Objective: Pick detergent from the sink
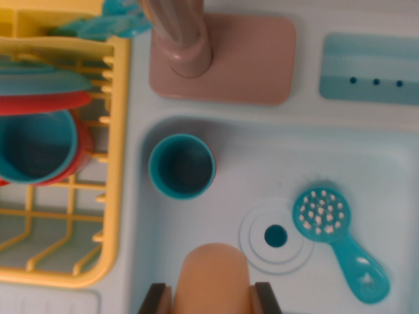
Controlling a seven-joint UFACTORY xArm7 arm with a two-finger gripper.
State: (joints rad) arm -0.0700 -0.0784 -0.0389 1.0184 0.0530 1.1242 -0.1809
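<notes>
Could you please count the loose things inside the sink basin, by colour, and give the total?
Teal: 2, the cup and the strainer spoon.
Orange-tan: 0, as the detergent bottle at the bottom edge is held between the dark gripper fingers.
Total: 2.

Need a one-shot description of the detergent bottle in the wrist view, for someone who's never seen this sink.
Start at the pale sink, right of the yellow rack. At the basin's bottom edge, between the two dark gripper fingers, is the bottle. It is a rounded orange-tan shape, unlike the teal cup above it and the teal strainer right of the drain.
</notes>
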